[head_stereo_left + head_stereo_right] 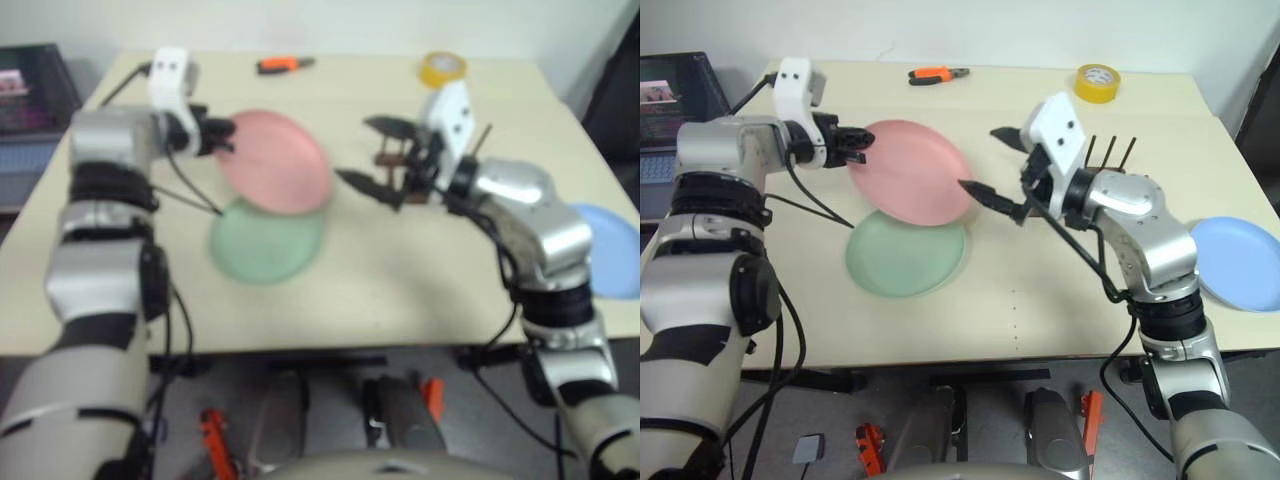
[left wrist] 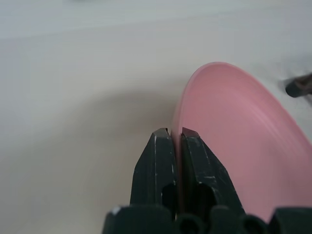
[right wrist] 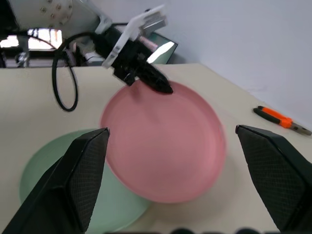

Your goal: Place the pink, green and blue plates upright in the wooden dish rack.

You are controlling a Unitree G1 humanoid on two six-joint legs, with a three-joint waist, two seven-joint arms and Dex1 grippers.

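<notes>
The desk (image 1: 1040, 320) is seen to carry the plates, the rack and a few loose items. The pink plate (image 1: 912, 172) is held tilted above the desk by its rim, overlapping the far edge of the green plate (image 1: 905, 257), which lies flat beneath it. The blue plate (image 1: 1238, 262) lies flat near the desk's right edge, well apart from the other two. The left tool (image 1: 862, 141) is clamped shut on the pink plate's left rim, one finger on each face. The right tool (image 1: 990, 160) is held wide open with nothing gripped, its fingers pointed at the pink plate's right side but apart from it. The wooden dish rack (image 1: 1110, 152) is largely hidden behind the right tool; it appears to stand empty, with upright pegs showing. A yellow tape roll (image 1: 1097, 82) and orange-handled pliers (image 1: 938, 73) lie at the far edge.
</notes>
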